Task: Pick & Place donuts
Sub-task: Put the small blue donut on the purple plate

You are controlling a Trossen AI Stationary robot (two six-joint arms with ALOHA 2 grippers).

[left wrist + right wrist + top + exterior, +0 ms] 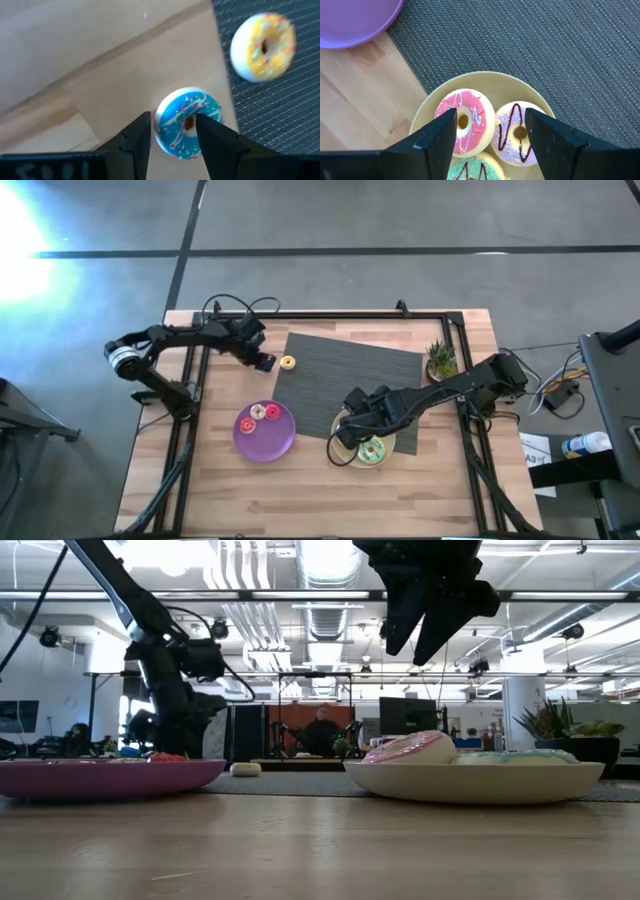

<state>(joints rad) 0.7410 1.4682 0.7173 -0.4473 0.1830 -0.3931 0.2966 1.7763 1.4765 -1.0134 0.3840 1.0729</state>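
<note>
My left gripper [264, 362] is open and low over the table by the mat's left edge. In its wrist view [172, 122] its fingers straddle one side of the tiny blue donut [186, 124], which lies flat on the wood. The yellow donut [288, 363] lies flat on the mat's edge. My right gripper [347, 430] [490, 117] hangs open above the cream plate [427, 107], clear of it in the low view [420, 640]. That plate holds the pink donut [465, 120], the white-brown donut [512, 132] and the green donut [372, 450]. The white donut [256, 412] and the red donut [273, 411] lie on the purple plate [270, 445]. My left gripper comes at the blue donut from above, pointing down. One finger [140, 135] stands by the ring's outer edge [159, 127] and the other finger [212, 137] stands over its hole. I cannot tell whether either finger touches the donut.
A dark woven mat [350, 375] covers the table's middle, and the cream plate sits on its near edge. A small potted plant [440, 360] stands at the mat's far right corner. Bare wood [300, 500] lies along the near side.
</note>
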